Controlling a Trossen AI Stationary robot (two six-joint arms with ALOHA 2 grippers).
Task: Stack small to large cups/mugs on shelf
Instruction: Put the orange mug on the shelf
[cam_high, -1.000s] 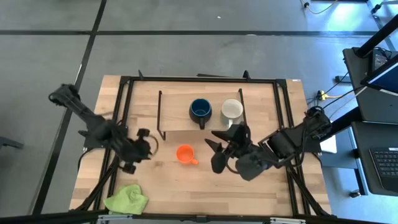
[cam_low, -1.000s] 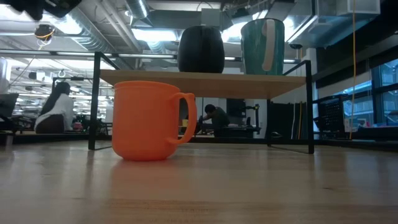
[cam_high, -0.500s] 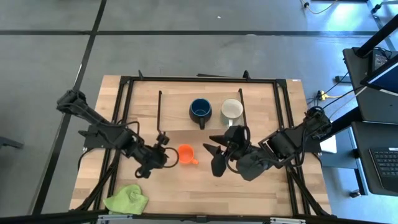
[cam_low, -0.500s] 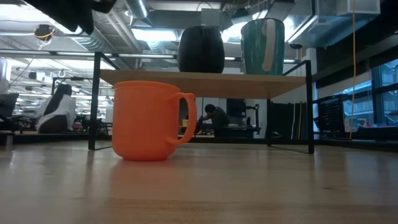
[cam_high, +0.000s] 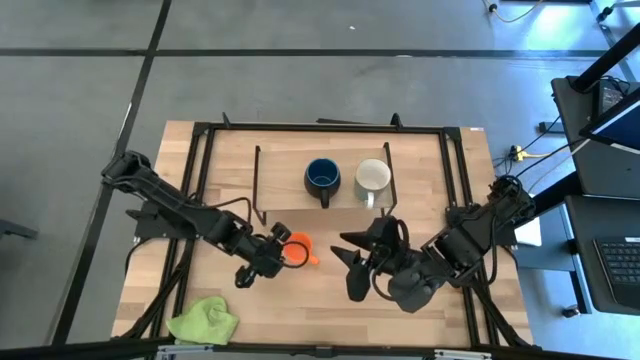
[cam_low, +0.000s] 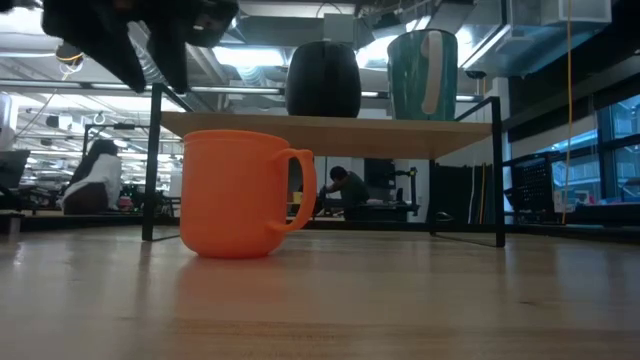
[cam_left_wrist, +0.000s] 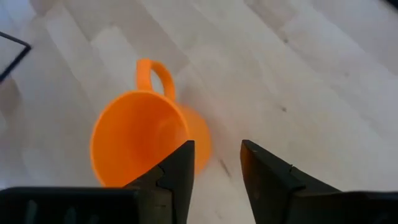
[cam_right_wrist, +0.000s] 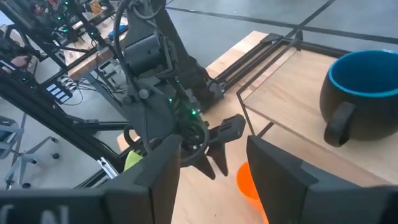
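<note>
The small orange mug (cam_high: 298, 249) stands upright on the tabletop in front of the shelf; it also shows in the low view (cam_low: 240, 195) and the left wrist view (cam_left_wrist: 140, 140). The dark blue mug (cam_high: 322, 177) and the white mug (cam_high: 373, 177) stand side by side on the light-wood shelf (cam_high: 285, 180). My left gripper (cam_high: 282, 250) is open, just above the orange mug's left rim, its handle on the far side from it; in the low view (cam_low: 150, 45) it hangs above the mug. My right gripper (cam_high: 351, 265) is open and empty, right of the orange mug.
A lime-green cloth (cam_high: 205, 321) lies at the table's near left corner. Black metal frame rails (cam_high: 200, 170) run along the table's sides. The shelf's left part is bare. The shelf's wire legs (cam_low: 152, 165) stand behind the orange mug.
My left gripper has gone toward the table's right edge and down, from the table's left part to just over the orange mug's rim. My right gripper has drawn back a little toward the near edge. The mugs have stayed where they were.
</note>
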